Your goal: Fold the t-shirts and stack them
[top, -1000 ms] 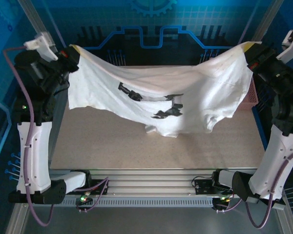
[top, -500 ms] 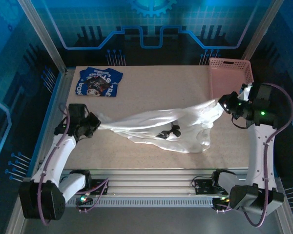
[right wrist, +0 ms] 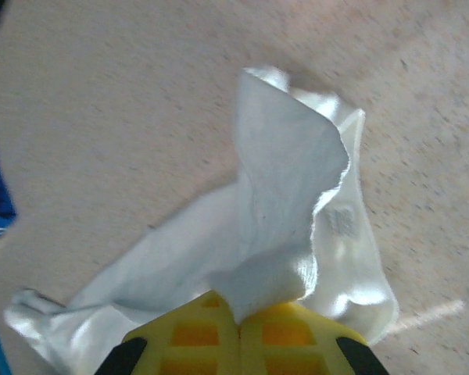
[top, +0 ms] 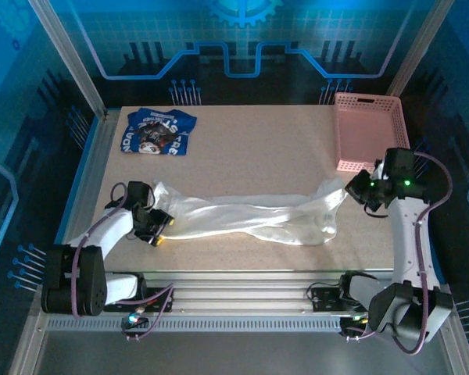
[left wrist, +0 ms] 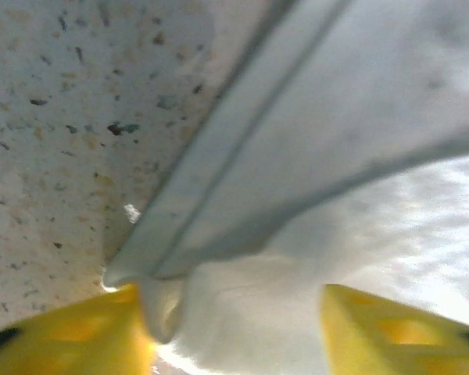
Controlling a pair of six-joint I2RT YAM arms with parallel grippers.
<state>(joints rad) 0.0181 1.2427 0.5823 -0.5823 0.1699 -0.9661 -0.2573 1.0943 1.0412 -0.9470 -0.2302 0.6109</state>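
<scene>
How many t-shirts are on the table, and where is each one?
2. The white shirt lies stretched across the near half of the table. The blue shirt lies at its far left corner. None seems hidden.

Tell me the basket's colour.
The basket is pink; the top external view shows it best.

I find the dark-printed white cloth t-shirt [top: 250, 219] lying unfolded as a long, rumpled band across the bench's near half, left to right, its right end lifted. The royal-blue cloth t-shirt [top: 158, 131], white-lettered, lies folded at the far left corner.
</scene>
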